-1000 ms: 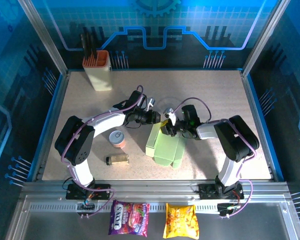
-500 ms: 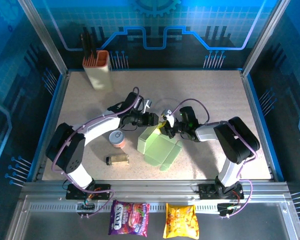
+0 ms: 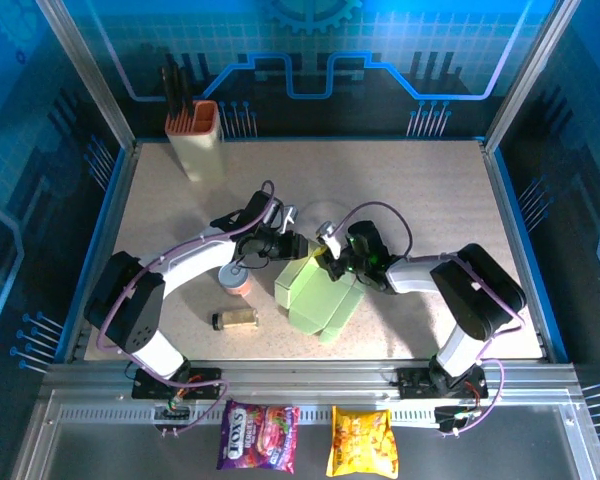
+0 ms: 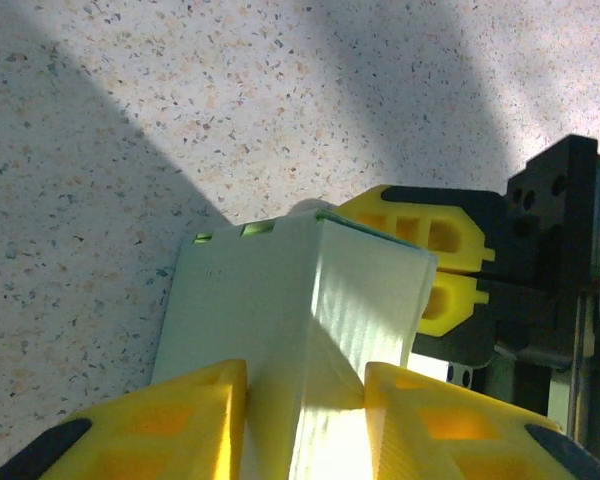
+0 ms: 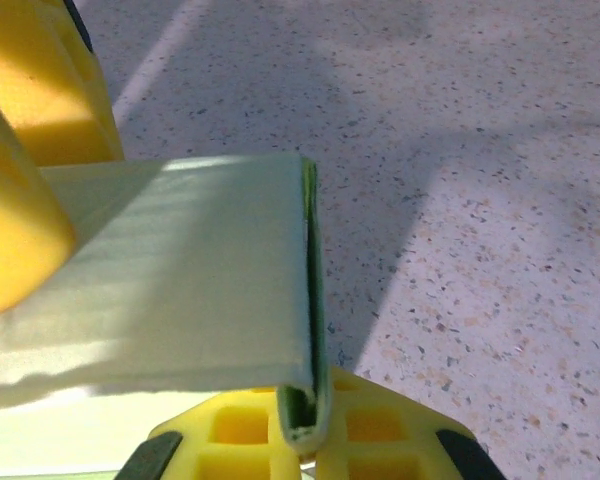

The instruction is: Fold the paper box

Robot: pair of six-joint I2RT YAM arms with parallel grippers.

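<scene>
The left gripper has drawn in toward the near left since a second ago, the paper box [image 3: 315, 293] has shifted a little leftward, and the left arm's elbow has swung out to the left.

On the dark grey surface in front of the metal rail lie a purple sweets packet [image 3: 258, 436] and, just right of it, a yellow snack packet [image 3: 362, 441]. Farther in, on the speckled table [image 3: 430, 190], a small jar [image 3: 235, 319] lies on its side at the near left. A short can [image 3: 239, 278] stands just beyond it, close to the left forearm.

The paper box sits around the middle of the table, right of the can. It is partly formed, with a loose flap trailing toward the near right. Its far upper edge is where the two grippers meet.

The left gripper [image 3: 301, 248] comes in from the left. In the left wrist view its yellow fingers [image 4: 185, 415] stand narrowly apart, one on either side of a raised corner of the box, and the pale green card fills the gap between them.

The right gripper [image 3: 328, 255] comes in from the right. The right wrist view shows its jaws pinched tight on a thin doubled edge of the card, which stands upright between them. The two grippers are close to each other across the card.

At the far left corner a cream knife holder [image 3: 197, 140] with an orange rim stands upright, well apart from everything else.
</scene>
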